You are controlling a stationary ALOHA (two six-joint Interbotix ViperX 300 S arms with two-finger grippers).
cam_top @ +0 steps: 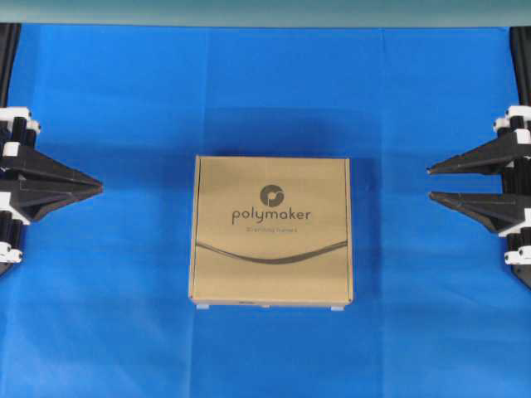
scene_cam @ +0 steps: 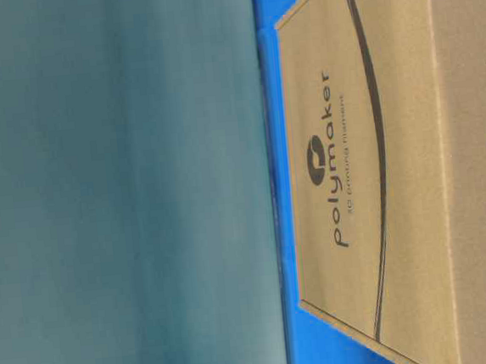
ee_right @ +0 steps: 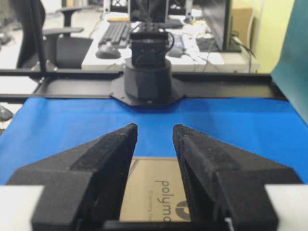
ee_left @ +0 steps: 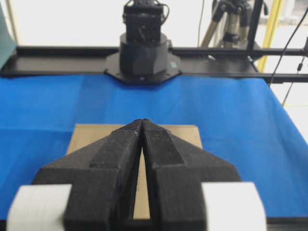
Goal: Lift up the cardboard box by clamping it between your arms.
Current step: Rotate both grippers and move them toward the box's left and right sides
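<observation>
The cardboard box (cam_top: 272, 230) lies flat on the blue cloth at the middle, tan with "polymaker" lettering, a round logo and a curved dark line. It fills the right of the table-level view (scene_cam: 379, 179) and shows behind the jaws in the left wrist view (ee_left: 86, 137) and the right wrist view (ee_right: 156, 192). My left gripper (cam_top: 98, 187) is shut and empty, tips together, well left of the box. My right gripper (cam_top: 430, 183) is open and empty, well right of the box. Both point at the box from apart. The left gripper (ee_left: 143, 121) and right gripper (ee_right: 155, 129) hover above the cloth.
The blue cloth (cam_top: 124, 315) covers the table. The opposite arm's black base stands at the far edge in the left wrist view (ee_left: 143, 53) and the right wrist view (ee_right: 149, 72). A teal backdrop (scene_cam: 116, 193) borders the table.
</observation>
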